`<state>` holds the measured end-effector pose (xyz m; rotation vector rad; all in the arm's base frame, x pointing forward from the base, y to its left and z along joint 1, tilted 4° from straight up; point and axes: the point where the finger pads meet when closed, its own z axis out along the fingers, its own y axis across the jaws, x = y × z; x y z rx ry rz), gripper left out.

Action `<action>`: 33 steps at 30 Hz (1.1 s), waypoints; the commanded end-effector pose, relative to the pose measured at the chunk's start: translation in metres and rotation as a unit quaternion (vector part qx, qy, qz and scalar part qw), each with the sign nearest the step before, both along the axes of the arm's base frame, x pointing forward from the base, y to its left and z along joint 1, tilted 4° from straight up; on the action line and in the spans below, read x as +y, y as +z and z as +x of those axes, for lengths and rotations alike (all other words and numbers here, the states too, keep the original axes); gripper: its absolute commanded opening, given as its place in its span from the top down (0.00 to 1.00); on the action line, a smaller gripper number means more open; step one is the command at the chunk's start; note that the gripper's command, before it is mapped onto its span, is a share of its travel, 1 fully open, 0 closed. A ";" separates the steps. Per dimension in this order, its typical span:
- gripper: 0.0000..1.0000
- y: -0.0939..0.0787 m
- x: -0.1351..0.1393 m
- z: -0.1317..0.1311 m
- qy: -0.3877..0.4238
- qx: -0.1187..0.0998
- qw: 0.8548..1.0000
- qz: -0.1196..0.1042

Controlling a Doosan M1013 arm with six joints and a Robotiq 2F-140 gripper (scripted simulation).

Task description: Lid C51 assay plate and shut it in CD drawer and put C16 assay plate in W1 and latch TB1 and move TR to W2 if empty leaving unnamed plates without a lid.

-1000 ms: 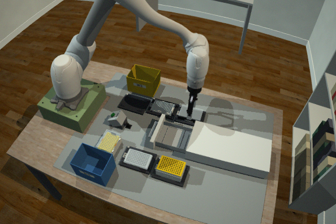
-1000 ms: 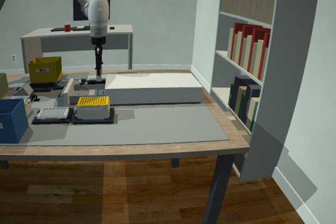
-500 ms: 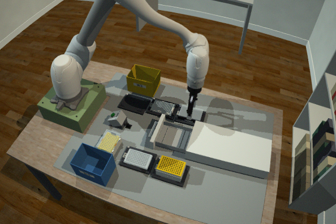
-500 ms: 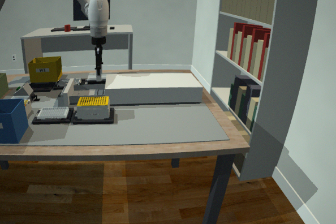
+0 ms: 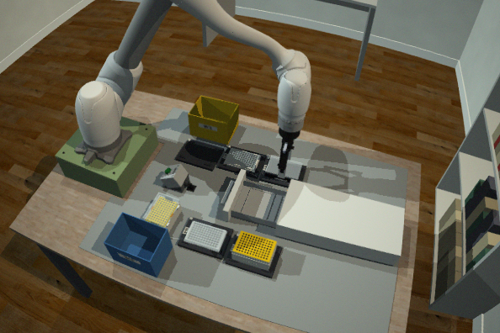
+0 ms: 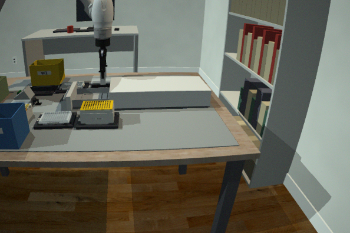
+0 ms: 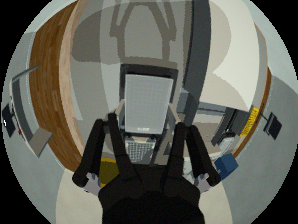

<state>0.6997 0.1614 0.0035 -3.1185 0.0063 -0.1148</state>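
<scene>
One plate lid (image 5: pixel 295 169), pale grey and flat, down at the lid park on the far side of the bench, hard against the back corner of the cooler housing (image 5: pixel 342 219). Pinched from straight above by the gripper (image 5: pixel 282 170), with a dark fingertip (image 7: pixel 109 124) on one edge and its partner on the opposite edge. Held at about half stretch, clamped firm on the lid and closing no further. From the wrist, a bright rectangle (image 7: pixel 145 99) sitting square between the two fingers and reaching out ahead of them. Hard to say whether lifted clear of the pocket or seated in it.

Just beside, on the arm's base side, the black assay plate (image 5: pixel 245 159) in its nest, wells open to view. Beyond that, a bare black nest (image 5: pixel 200 152), then the yellow bin (image 5: pixel 213 119) behind it.

Nearer the camera, the cooler drawer (image 5: pixel 253 202) pulled out. Along the front row, the clear assay plate (image 5: pixel 205 235) next to the yellow-topped tip rack (image 5: pixel 254 248). Further left, the tip box (image 5: pixel 162 210) between the green key (image 5: pixel 167 171) and the blue bin (image 5: pixel 137 244).
</scene>
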 end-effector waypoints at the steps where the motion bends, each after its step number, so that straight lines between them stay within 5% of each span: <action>1: 1.00 -0.001 0.000 0.000 0.000 0.000 1.000 0.000; 33: 1.00 -0.007 0.000 0.001 0.000 0.000 1.000 0.000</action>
